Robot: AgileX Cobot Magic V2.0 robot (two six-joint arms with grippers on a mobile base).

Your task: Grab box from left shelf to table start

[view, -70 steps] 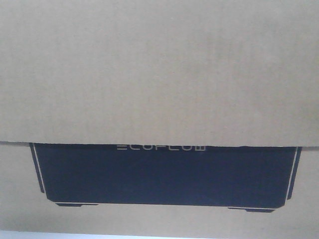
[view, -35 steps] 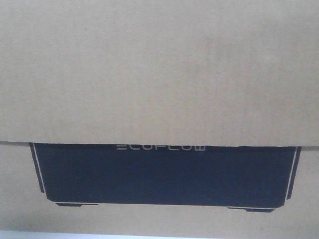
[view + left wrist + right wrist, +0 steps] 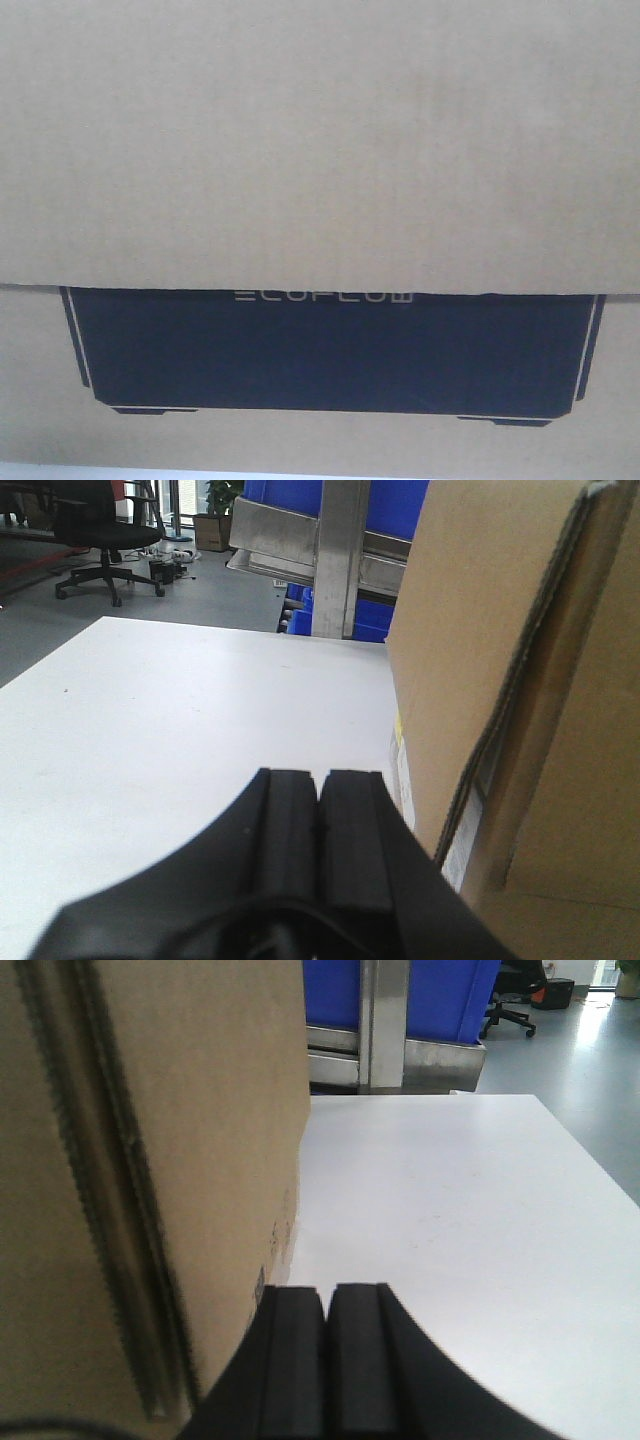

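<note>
Clearly legible on the box (image 3: 320,150), white "ECOFLOW" lettering (image 3: 323,296) runs across the top of a big black printed panel (image 3: 330,350) edged with a thin white outline, partly cut off by the overhanging cardboard flap above it. A pale sticker (image 3: 404,770) with small print sits low on the box's side just right of the left claw (image 3: 318,810); its text is too small to read. The box stands upright on the white tabletop (image 3: 190,710), its printed face filling the front view and its width running from one claw to the other. It sits between the two claws: right of the left claw and left of the right claw (image 3: 327,1340). Both claws have their black pads pressed together with nothing between them, each just beside a side wall of the box; whether they touch the cardboard cannot be told. Beyond the claws, past the far edge of the tabletop, a silver steel shelf (image 3: 330,550) carries blue plastic bins (image 3: 440,990). An office chair (image 3: 105,530) stands far to the left claw's left.
</note>
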